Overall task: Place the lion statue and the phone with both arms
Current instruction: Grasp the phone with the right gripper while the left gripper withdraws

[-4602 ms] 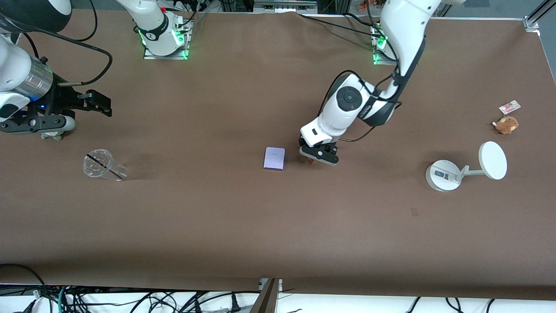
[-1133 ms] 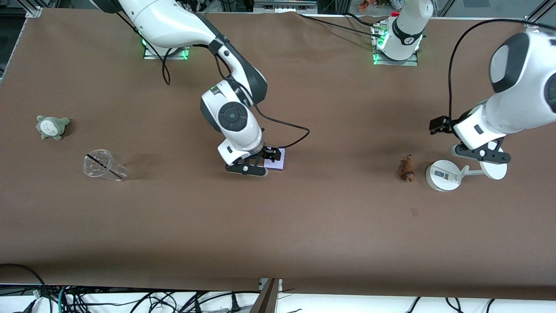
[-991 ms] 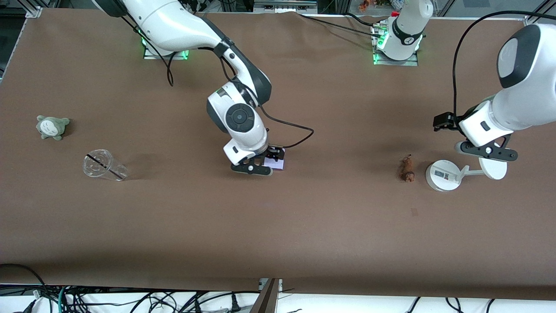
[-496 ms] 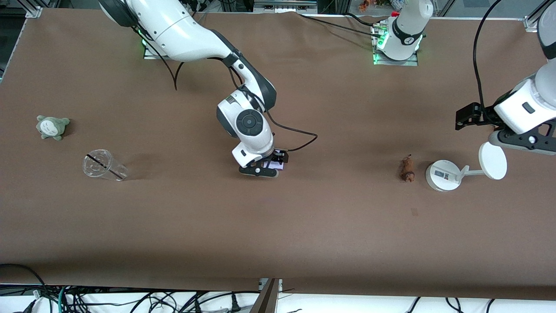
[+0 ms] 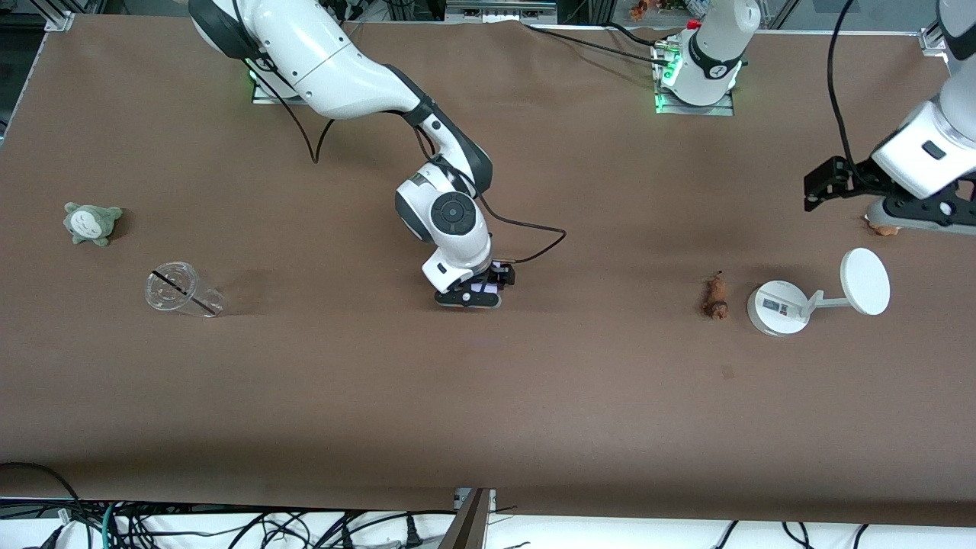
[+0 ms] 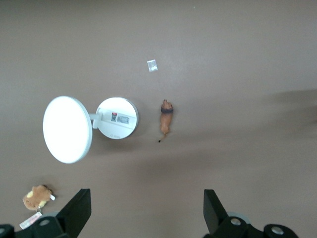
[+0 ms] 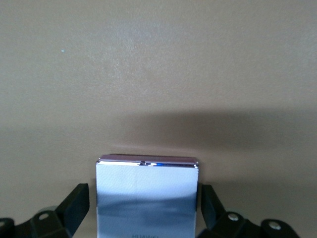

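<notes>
Lion statue (image 5: 714, 296): I log it placed on the surface beside the white stand (image 5: 778, 307); left pincer (image 6: 143, 215) spread, above. Phone (image 7: 146, 196): mid-surface, between right pincer's open fingers, not yet gripped, unplaced

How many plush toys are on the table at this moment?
2. The grey-green plush toy lies at the right arm's end, farther from the camera than the cup. The brown plush toy lies at the left arm's end, partly hidden under the left end effector.
</notes>
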You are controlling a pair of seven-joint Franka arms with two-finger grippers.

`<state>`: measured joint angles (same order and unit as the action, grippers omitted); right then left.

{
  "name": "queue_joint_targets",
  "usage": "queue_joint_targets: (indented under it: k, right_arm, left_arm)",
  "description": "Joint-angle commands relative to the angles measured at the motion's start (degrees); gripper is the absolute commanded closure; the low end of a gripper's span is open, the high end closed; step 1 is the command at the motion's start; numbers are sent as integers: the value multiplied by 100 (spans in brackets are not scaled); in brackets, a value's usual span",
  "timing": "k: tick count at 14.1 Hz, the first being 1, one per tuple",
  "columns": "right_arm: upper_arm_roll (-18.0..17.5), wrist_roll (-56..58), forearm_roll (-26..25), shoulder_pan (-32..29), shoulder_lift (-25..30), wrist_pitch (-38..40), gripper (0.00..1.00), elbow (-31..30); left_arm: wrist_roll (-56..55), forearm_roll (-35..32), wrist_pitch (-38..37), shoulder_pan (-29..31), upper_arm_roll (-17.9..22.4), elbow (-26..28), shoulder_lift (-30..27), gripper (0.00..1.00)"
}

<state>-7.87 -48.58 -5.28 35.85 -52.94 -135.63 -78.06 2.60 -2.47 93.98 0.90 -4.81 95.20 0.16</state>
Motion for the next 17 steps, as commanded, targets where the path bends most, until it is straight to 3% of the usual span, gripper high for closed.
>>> queue_joint_targets:
  k: [1,2,3,5,8,13,17]
  right_arm:
    - [66,-117,-78,72,-129,-34,1,186]
    - [66,-99,-78,72,-129,-77,17,186]
    - [66,-99,-78,63,-138,-78,49,186]
    - [93,-38,-78,54,-94,-43,71,186]
    - [110,33,-87,-112,169,71,72,177]
    - [145,464,-25,-464,1012,1256,73,90]
    - [610,620,-25,-491,1759,1540,73,-524]
  left_arm:
    - [-102,-105,129,-213,164,254,-131,0]
    - [-154,-87,129,-230,164,227,-104,0]
    - [-155,-78,129,-230,164,209,-95,0]
    - [-163,-69,94,-230,164,218,-104,0]
    - [-155,-43,120,-222,164,218,-86,0]
    - [-120,-43,103,-169,164,227,-77,0]
    - [-120,-43,103,-169,164,218,-42,0]
